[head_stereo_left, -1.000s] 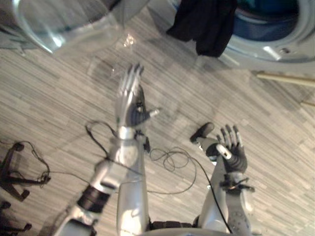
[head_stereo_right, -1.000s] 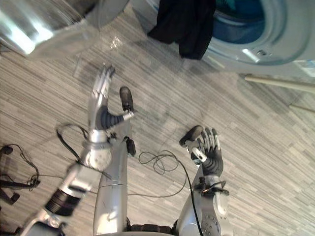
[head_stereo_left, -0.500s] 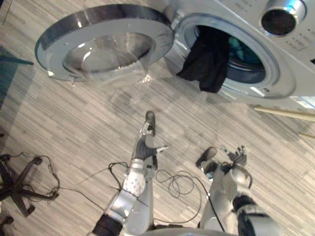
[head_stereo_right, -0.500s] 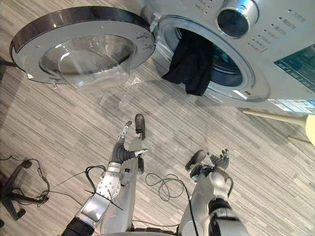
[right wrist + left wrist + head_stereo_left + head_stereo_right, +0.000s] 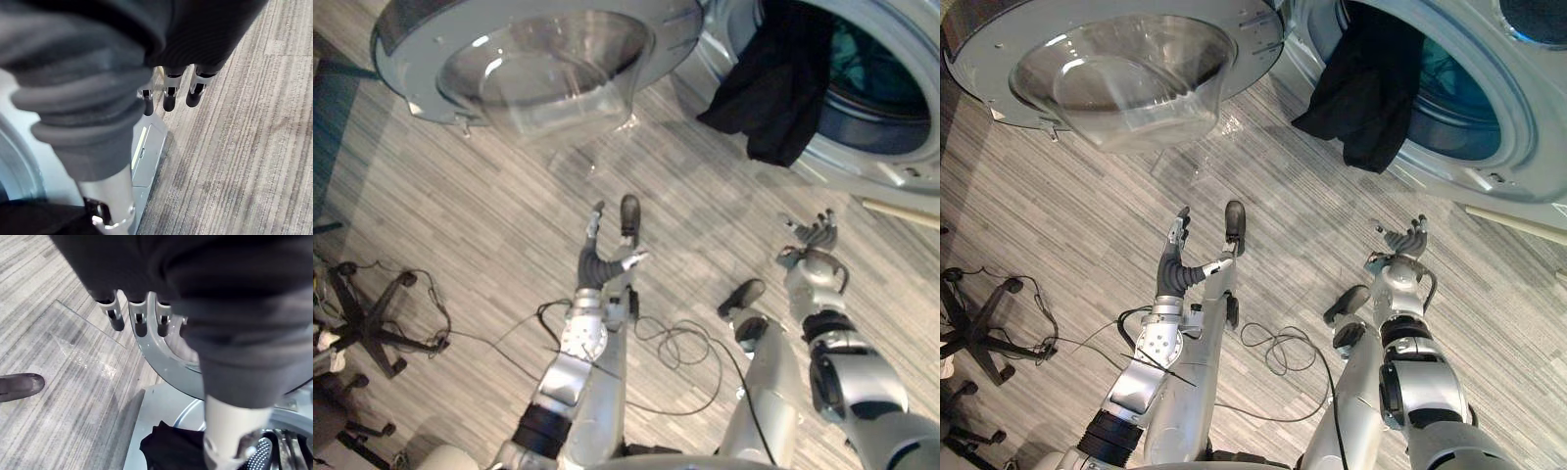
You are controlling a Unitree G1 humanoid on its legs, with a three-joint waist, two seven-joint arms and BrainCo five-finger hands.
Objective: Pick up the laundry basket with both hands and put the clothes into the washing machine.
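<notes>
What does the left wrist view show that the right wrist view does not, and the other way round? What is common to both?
Left wrist view: the left hand, fingers straight, pointing toward a curved grey rim of the washing machine, with a dark garment close to that rim. Right wrist view: the right hand, fingers also straight, reaching toward a small rectangular flap on the machine's front. Both: the striped grey floor and the machine's light grey body.
</notes>
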